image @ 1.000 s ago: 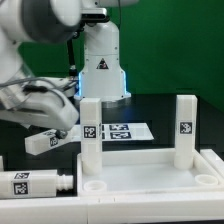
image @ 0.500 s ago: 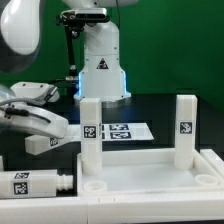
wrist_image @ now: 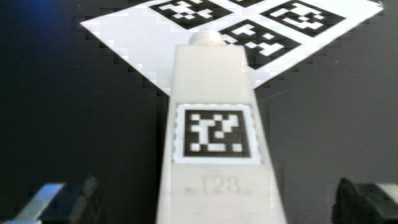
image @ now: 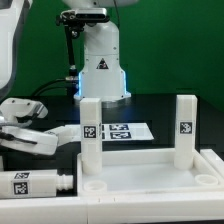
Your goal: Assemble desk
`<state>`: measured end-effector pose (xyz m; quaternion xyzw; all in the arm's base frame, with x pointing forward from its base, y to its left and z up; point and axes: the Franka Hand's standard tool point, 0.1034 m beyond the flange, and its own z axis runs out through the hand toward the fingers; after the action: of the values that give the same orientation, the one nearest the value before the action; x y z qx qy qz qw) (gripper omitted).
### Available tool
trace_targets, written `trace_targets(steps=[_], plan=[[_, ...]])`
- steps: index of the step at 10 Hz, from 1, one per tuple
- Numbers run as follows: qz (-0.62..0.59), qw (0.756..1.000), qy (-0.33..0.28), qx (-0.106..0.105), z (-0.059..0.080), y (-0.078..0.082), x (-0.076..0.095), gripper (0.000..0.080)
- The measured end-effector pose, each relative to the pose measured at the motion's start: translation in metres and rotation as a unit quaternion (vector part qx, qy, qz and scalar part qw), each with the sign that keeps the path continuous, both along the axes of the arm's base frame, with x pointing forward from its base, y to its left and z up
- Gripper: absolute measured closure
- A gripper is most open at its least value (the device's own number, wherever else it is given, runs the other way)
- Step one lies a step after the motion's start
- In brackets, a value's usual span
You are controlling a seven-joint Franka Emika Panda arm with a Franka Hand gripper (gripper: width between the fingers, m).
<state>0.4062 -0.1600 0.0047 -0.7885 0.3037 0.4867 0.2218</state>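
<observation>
Surroundings: a black table carried the marker board; the white robot base stood behind it, before a green backdrop.
In the way: an upright white square plastic leg hid the board's corner in the exterior view, and the white arm covered what lay beneath it.
Desk: the large flat white plastic tabletop panel lay in front, with a second upright leg standing in it.
Legs: four (two upright, two lying). A loose leg lay at the exterior view's left, and a tagged leg lay with its peg tip reaching the marker board.
Gripper: the gripper was spread wide, with dark fingers on either side of the tagged leg, gripping nothing.
</observation>
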Motion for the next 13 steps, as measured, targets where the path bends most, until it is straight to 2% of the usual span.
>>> trace_targets(steps=[3, 5, 6, 7, 8, 9, 10, 11, 12, 13], plan=[[-0.001, 1.0, 0.002, 0.0, -0.001, -0.001, -0.001, 0.0151], [-0.001, 1.0, 0.002, 0.0, -0.001, -0.001, -0.001, 0.041], [-0.001, 1.0, 0.002, 0.0, -0.001, 0.0, -0.001, 0.041], [0.003, 1.0, -0.003, 0.001, 0.0, 0.0, 0.001, 0.0515], [0.015, 0.999, -0.027, 0.008, 0.015, 0.001, 0.01, 0.0515], [0.019, 0.999, -0.036, 0.017, 0.041, 0.004, 0.019, 0.0515], [0.023, 0.998, -0.066, 0.009, 0.062, 0.002, 0.034, 0.0515], [0.027, 0.992, -0.122, -0.022, 0.069, -0.001, 0.048, 0.0515], [0.024, 0.987, -0.148, -0.049, 0.065, 0.001, 0.044, 0.0515], [0.022, 0.984, -0.166, -0.067, 0.064, 0.002, 0.043, 0.0515]])
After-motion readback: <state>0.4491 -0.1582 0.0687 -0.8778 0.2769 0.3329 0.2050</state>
